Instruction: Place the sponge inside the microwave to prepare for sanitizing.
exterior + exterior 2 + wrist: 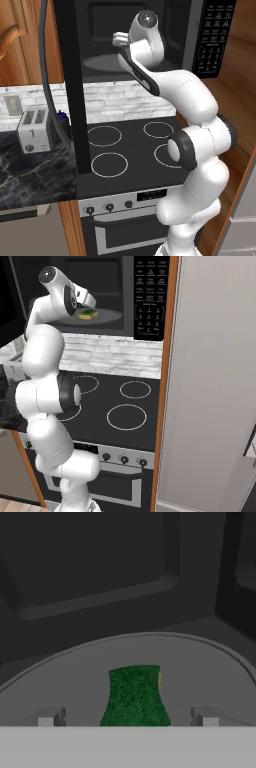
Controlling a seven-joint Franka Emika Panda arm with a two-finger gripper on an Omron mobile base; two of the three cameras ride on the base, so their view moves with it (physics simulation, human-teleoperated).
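Currently the sponge [135,694] lies green side up on the turntable [210,672] inside the microwave [212,35], door swung open to the left. Gripper [127,718] sits just over it, jaws spread wide on either side, not touching it. Placement looks done. Risk: pulling out low could drag a finger [49,717] across the sponge and sweep it off the plate; the wrist could also clip the cavity frame.

We see a white brick backsplash [125,100] behind a black stove [130,150], a dark marble counter [30,170] with a toaster [35,130], and wooden cabinets [20,40].
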